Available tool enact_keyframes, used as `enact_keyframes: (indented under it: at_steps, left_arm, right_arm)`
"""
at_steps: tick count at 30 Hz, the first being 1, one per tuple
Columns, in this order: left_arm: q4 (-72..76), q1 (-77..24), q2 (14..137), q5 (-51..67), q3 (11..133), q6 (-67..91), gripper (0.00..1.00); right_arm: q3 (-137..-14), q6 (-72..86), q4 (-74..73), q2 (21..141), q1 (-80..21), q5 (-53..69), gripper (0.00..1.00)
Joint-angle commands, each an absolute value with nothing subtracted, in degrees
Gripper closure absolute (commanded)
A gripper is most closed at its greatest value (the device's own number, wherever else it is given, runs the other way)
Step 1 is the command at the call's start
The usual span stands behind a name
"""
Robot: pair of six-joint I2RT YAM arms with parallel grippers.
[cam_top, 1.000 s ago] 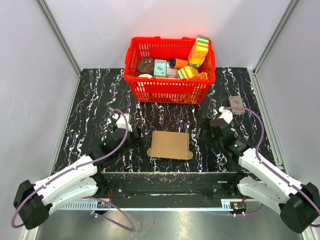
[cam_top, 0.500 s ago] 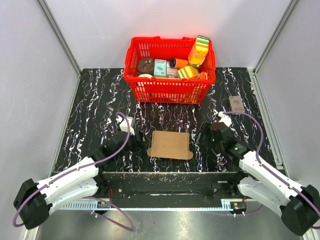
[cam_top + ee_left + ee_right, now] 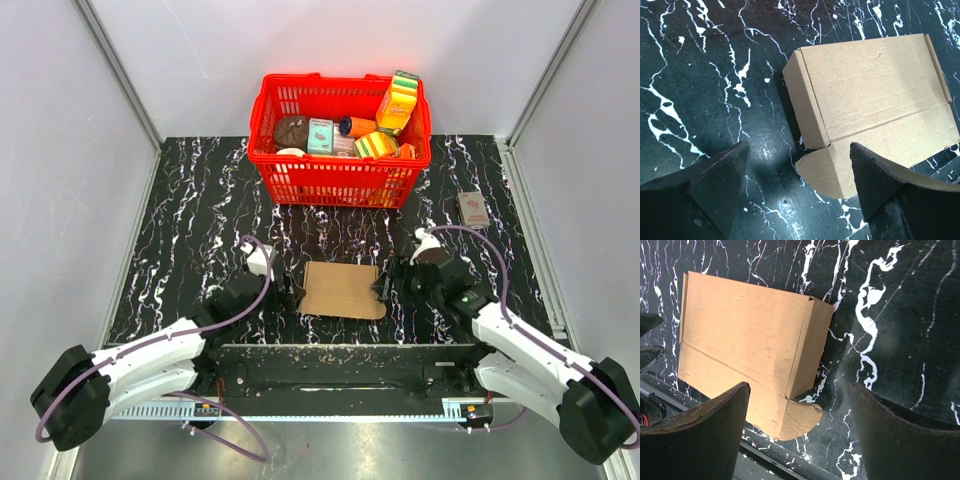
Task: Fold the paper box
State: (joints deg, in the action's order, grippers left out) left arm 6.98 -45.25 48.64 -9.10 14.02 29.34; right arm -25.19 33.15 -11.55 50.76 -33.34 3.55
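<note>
Between the left gripper [image 3: 799, 150] and right gripper [image 3: 799, 387], both with jaws apart and empty, lies the flat paper box [image 3: 340, 290]; the approach seems in hand, and next comes closing on its ends.

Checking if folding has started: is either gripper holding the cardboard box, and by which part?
Nothing is held. The left gripper and right gripper stand open at opposite ends of the paper box, neither closed on it.
</note>
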Motion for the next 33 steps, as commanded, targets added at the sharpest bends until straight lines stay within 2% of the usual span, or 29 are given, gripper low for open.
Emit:
enact_keyframes:
  at_steps: [1, 8, 33]
  left_arm:
    - [18.0, -45.0, 52.1, -6.0, 13.6, 26.7, 0.12]
    - [22.2, -45.0, 55.1, -5.3, 13.5, 26.5, 0.09]
    - [28.0, -45.0, 65.5, -1.9, 17.0, 28.6, 0.10]
  right_arm:
    - [-25.4, 30.2, -5.9, 54.7, -33.5, 9.7, 0.14]
    - [-24.7, 30.8, -1.8, 58.3, -33.4, 11.7, 0.17]
    - [-25.0, 35.9, 6.6, 67.5, -33.5, 13.5, 0.23]
